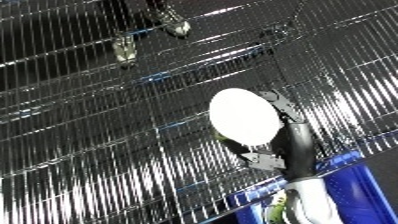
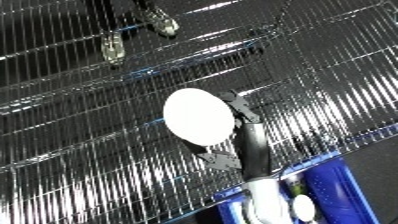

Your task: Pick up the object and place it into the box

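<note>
A white oval object (image 1: 244, 116) with a smooth face is held up above the wire rack shelf. My right hand (image 1: 291, 134) comes up from the bottom right on its white forearm (image 1: 306, 202). Its black fingers curl over the object's right edge, and the thumb (image 1: 263, 160) sits under the lower rim, so the hand is shut on the object. The blue bin (image 2: 336, 181) lies at the lower right, just below and right of the hand; only a corner shows. A small white round thing (image 2: 305, 207) lies inside it. My left hand shows in neither view.
A shiny wire rack shelf fills most of both views. A person's two shoes show at the top left. A dark strip of floor (image 2: 378, 150) runs at the right edge beside the bin.
</note>
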Motion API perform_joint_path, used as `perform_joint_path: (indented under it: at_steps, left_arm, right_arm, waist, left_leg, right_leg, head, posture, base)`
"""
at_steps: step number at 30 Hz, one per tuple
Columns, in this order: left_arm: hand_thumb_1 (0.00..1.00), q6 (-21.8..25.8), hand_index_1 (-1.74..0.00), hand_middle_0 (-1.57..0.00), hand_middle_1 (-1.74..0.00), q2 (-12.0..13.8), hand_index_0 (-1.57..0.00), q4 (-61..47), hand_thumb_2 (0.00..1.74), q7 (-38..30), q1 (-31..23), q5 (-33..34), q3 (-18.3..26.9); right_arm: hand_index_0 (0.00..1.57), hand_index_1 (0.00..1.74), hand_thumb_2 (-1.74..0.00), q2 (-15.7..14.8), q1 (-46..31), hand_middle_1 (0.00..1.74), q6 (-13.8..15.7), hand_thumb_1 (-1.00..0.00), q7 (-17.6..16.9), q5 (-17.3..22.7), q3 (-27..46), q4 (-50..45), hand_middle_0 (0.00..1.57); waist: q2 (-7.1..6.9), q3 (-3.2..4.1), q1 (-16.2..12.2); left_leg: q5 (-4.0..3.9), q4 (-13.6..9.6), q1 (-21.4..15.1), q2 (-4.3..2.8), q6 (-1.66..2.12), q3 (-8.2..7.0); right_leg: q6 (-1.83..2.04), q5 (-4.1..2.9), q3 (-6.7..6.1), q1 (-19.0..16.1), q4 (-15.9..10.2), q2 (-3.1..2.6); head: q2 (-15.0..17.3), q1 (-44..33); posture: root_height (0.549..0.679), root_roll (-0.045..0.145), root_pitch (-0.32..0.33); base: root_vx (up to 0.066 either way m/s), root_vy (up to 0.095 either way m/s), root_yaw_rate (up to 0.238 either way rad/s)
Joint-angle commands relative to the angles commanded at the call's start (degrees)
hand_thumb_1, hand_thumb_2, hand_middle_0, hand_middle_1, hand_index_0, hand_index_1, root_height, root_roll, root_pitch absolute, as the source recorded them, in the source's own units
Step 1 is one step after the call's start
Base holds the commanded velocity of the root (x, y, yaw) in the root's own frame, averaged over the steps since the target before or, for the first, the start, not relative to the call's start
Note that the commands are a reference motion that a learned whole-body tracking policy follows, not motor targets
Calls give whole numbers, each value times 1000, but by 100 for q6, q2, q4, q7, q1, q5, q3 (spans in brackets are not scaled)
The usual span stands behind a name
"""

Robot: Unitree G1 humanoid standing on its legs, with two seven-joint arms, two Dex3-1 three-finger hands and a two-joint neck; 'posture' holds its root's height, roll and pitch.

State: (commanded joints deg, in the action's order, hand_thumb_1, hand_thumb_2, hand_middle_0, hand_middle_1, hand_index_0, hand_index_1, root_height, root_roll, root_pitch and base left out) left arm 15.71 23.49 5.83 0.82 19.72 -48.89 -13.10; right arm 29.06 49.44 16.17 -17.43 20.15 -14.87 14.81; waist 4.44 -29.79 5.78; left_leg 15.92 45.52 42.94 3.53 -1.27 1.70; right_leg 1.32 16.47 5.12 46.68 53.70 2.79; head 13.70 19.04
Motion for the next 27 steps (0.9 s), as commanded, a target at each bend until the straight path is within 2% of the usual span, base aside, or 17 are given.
perform_joint_path:
  at_steps: [2,8,11,16,22,27]
  left_arm:
    - [1000,-12,-1740,-1570,-1740,-6,-1570,-32,1740,-5,-68,56,74]
    - [1000,-75,-1740,-1570,-1740,23,-1570,-77,1740,12,-202,147,267]
    - [1000,-112,-1740,-1570,-1740,41,-1570,-81,1740,57,-256,168,339]
    - [1000,-243,-1740,-1570,-1740,82,-1570,-136,1740,116,-363,191,496]
    - [1000,-378,-1740,-1570,-1740,146,-1570,-194,1740,196,-539,137,713]
    - [1000,-360,-1740,-1570,-1740,80,-1570,-218,1740,148,-665,87,776]
  right_arm:
    - [1256,1392,-1392,-35,-311,1392,36,-800,-5,-64,97,-335,1256]
    - [1256,1392,-1392,-168,-1137,1392,240,-800,13,-15,402,-1104,1256]
    - [1256,1392,-1392,-227,-1439,1392,296,-800,-26,-24,553,-1324,1256]
    - [1256,1392,-1392,-314,-1911,1392,384,-800,-231,-23,799,-1586,1256]
    - [1256,1392,-1392,-308,-2443,1392,412,-800,-423,56,1116,-1790,1256]
    - [1256,1392,-1392,-143,-2823,1392,385,-800,-463,201,1453,-1774,1256]
  waist:
    - [-49,0,-84]
    - [-181,0,-340]
    - [-222,0,-447]
    - [-268,0,-627]
    - [-260,0,-853]
    - [-180,0,-1097]
  left_leg:
    - [-19,-95,-127,-28,13,-12]
    - [-16,-319,-539,-104,36,-65]
    - [15,-383,-724,-121,41,-107]
    - [90,-458,-1044,-160,40,-181]
    - [158,-560,-1380,-247,45,-335]
    - [209,-609,-1612,-286,71,-481]
  right_leg:
    - [17,-46,-30,-123,-122,-22]
    - [75,-181,-145,-520,-505,-66]
    - [89,-223,-189,-715,-669,-77]
    - [93,-277,-277,-1046,-911,-84]
    - [90,-285,-376,-1347,-1079,-91]
    - [60,-240,-502,-1519,-1131,-80]
  head:
    - [-34,-71]
    - [144,-152]
    - [199,-39]
    - [335,312]
    - [536,1144]
    - [644,1573]
  posture:
    - [615,39,216]
    - [623,40,185]
    - [628,42,170]
    - [635,47,144]
    - [640,53,117]
    - [642,66,97]
  base:
    - [-25,-33,-200]
    - [-14,-31,-227]
    - [-13,-33,-188]
    - [-7,-22,-191]
    - [11,14,-220]
    - [32,94,-204]
